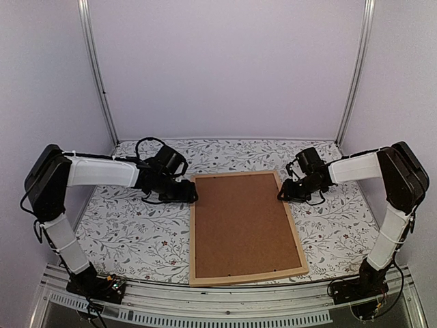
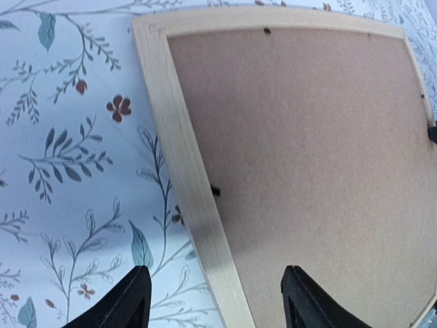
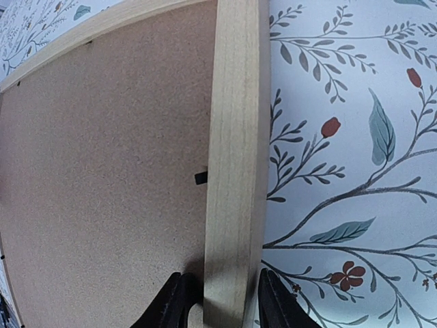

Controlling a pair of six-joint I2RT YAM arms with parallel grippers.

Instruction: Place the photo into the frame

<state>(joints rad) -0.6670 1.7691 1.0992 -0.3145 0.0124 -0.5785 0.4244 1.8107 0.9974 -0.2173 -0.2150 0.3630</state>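
On the floral-print tabletop [image 1: 123, 232], the large rectangular light-wood frame [image 1: 246, 277] lies face-down w/ plain brown backing board [image 1: 240, 222] seated, prob. stiff, light, best gripped by its rails: right gripper [image 3: 224, 287] pinches one rail, left gripper [image 2: 215, 273] straddles the other wide open, empty; photo not visible.

pale natural-wood frame [image 2: 183, 154], plain brown backing board [image 2: 307, 150], white table cover [image 2: 68, 205] with leaf-and-flower print

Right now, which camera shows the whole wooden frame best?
The top external view: all four sides of the frame show, around the brown backing board. The left wrist view shows only two corners; the right wrist view shows mainly one strip, pinched in the right hand.
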